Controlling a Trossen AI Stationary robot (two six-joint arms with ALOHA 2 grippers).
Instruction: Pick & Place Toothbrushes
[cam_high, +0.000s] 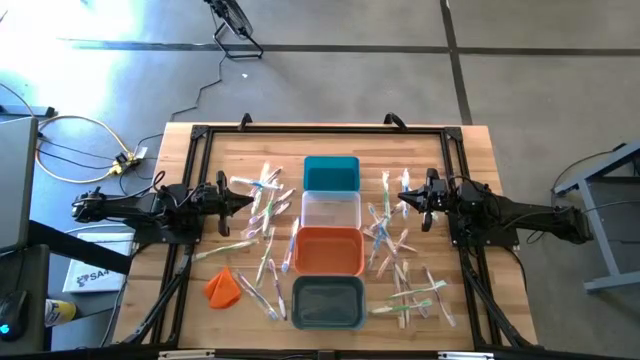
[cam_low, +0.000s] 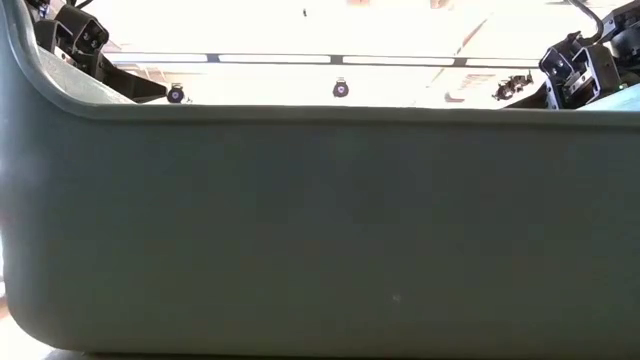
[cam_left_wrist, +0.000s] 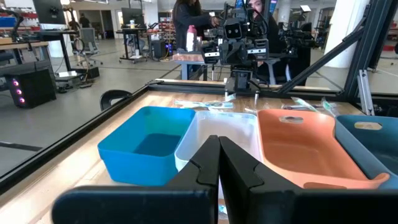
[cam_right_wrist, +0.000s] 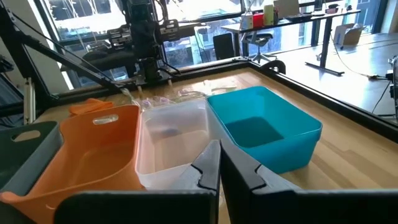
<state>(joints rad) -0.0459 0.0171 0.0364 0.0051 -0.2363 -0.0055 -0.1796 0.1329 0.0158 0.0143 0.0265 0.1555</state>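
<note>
Table (cam_high: 470, 150): you saw a wooden top with a row of four bins down its middle.
Bins: teal bin (cam_high: 331, 173) lay at the far end, then the clear bin (cam_high: 331, 209), the orange bin (cam_high: 328, 250) and the grey bin (cam_high: 328, 301) nearest you.
Toothbrushes: left pile (cam_high: 262, 215) and right pile (cam_high: 400, 255) lay scattered on the wood either side of the bins; you saw none in a bin.
Left gripper (cam_high: 248, 198): you found it closed and empty, held above the left pile, facing the clear bin.
Right gripper (cam_high: 403, 195): you found it closed and empty, held above the right pile, facing the clear bin.
Orange cloth (cam_high: 223, 287): it lay near the grey bin, on the left arm's side.
</note>
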